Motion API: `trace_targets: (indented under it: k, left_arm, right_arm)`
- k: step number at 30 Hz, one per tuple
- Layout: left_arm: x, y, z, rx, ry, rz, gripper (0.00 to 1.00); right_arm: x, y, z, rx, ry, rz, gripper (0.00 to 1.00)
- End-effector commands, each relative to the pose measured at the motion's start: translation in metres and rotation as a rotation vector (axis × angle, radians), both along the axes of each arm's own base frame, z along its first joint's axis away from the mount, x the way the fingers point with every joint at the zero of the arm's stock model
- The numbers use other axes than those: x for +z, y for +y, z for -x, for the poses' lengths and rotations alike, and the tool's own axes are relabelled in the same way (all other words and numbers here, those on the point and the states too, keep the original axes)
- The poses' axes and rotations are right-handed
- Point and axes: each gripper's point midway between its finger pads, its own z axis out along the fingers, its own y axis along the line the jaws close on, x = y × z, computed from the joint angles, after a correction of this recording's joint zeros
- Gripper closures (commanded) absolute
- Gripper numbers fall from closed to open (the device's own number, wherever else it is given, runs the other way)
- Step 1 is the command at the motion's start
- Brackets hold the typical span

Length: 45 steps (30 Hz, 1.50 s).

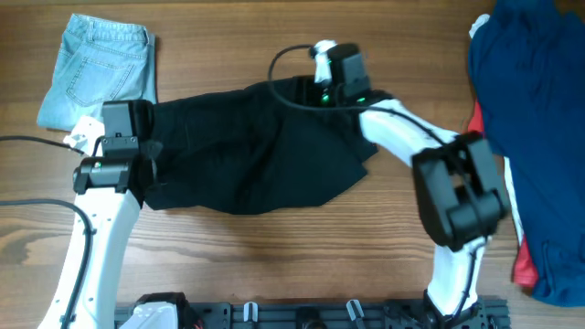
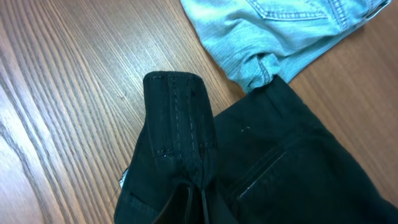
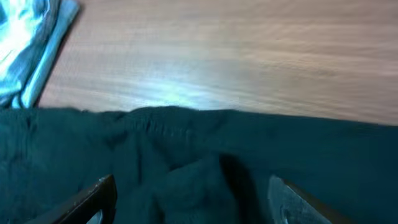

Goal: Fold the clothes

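- Wooden bench [image 1: 274, 265] with a visible grain carries everything, and both arms reach in from its near edge.
- At the far left lie folded light-blue denim shorts [image 1: 96, 68], with a corner touching the black cloth beside them.
- Next comes the left claw [image 1: 128, 117], at the left end of the black shorts [image 1: 256, 155]. In the left wrist view it is closed on a stitched fold of that cloth, which stands up from the pinch.
- The black shorts are spread across the middle of the bench, rumpled, from the left claw to the right one.
- The right claw [image 1: 334, 78] is over the shorts' far right part. Its fingers [image 3: 93, 199] stand wide apart with bunched black cloth between them, gripping nothing.
- At the far right lies a dark blue garment [image 1: 539, 137], with red cloth [image 1: 524, 270] showing at its edge.
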Motion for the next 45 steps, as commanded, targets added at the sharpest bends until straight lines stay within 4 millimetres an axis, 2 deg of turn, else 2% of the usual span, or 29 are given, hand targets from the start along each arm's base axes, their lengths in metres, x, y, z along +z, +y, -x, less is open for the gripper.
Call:
trace_targets:
  k: [1, 3, 10, 14, 15, 16, 17, 18, 19, 22, 25, 26, 30, 31, 32, 37, 41, 43, 45]
  left_arm:
    - [-0.004, 0.002, -0.001, -0.004, 0.025, -0.009, 0.96]
    - [-0.008, 0.002, 0.001, -0.004, 0.045, -0.008, 0.96]
    - [-0.009, 0.002, 0.002, -0.004, 0.052, -0.008, 0.96]
    - [-0.009, 0.002, 0.002, -0.004, 0.052, -0.008, 0.96]
    - [-0.009, 0.002, 0.002, -0.004, 0.051, -0.008, 0.96]
    - [-0.009, 0.002, 0.002, -0.004, 0.051, -0.008, 0.96]
    - [-0.009, 0.002, 0.002, -0.004, 0.051, -0.008, 0.96]
    - [-0.009, 0.002, 0.002, -0.004, 0.051, -0.008, 0.96]
    - [-0.009, 0.002, 0.002, -0.003, 0.051, -0.008, 0.96]
    - [-0.009, 0.002, 0.002, -0.003, 0.051, -0.008, 0.96]
    - [-0.009, 0.002, 0.002, -0.003, 0.053, -0.009, 0.96]
    - [-0.009, 0.002, 0.002, -0.003, 0.055, -0.009, 0.96]
    - [-0.009, 0.002, 0.002, -0.003, 0.055, -0.009, 0.96]
    - [-0.009, 0.002, 0.002, -0.003, 0.054, -0.009, 0.96]
    - [-0.009, 0.002, 0.002, -0.003, 0.054, -0.009, 0.96]
    - [-0.009, 0.002, 0.004, -0.004, 0.058, -0.009, 0.96]
    - [0.000, 0.002, 0.008, -0.010, 0.039, -0.013, 0.96]
    - [0.011, 0.002, 0.010, -0.046, 0.016, -0.034, 0.96]
    - [0.026, 0.002, 0.017, -0.046, -0.028, -0.037, 0.96]
  right_arm:
    - [-0.021, 0.019, 0.004, 0.039, 0.014, -0.013, 0.21]
    - [-0.029, 0.023, 0.006, 0.036, 0.026, -0.020, 0.21]
    - [-0.049, 0.018, 0.000, 0.001, 0.026, 0.013, 0.20]
    - [-0.055, 0.018, -0.002, -0.002, 0.020, 0.011, 0.21]
    - [-0.055, 0.018, -0.002, -0.004, 0.018, 0.012, 0.25]
    - [-0.055, 0.018, -0.003, -0.005, 0.016, 0.011, 0.34]
    - [-0.054, 0.018, -0.004, -0.010, 0.011, 0.009, 0.55]
    - [-0.053, 0.017, -0.005, -0.015, 0.006, 0.010, 0.82]
    - [-0.053, 0.015, -0.007, -0.026, 0.006, 0.012, 0.96]
    - [-0.050, 0.012, -0.009, -0.051, 0.008, 0.005, 0.96]
    - [-0.027, 0.006, -0.012, -0.062, -0.009, -0.004, 0.96]
    - [0.000, 0.000, -0.013, -0.072, -0.027, -0.013, 0.96]
    - [0.062, -0.025, -0.004, -0.106, -0.038, -0.013, 0.96]
    - [0.080, -0.037, 0.003, -0.114, -0.035, -0.003, 0.96]
    - [0.109, -0.057, 0.014, -0.130, -0.047, 0.015, 0.96]
    - [0.171, -0.117, 0.047, -0.223, -0.055, 0.043, 0.96]
    - [0.184, -0.153, 0.072, -0.298, -0.013, 0.082, 0.96]
    - [0.184, -0.163, 0.085, -0.314, 0.025, 0.097, 0.96]
    - [0.183, -0.166, 0.093, -0.305, 0.040, 0.113, 0.96]
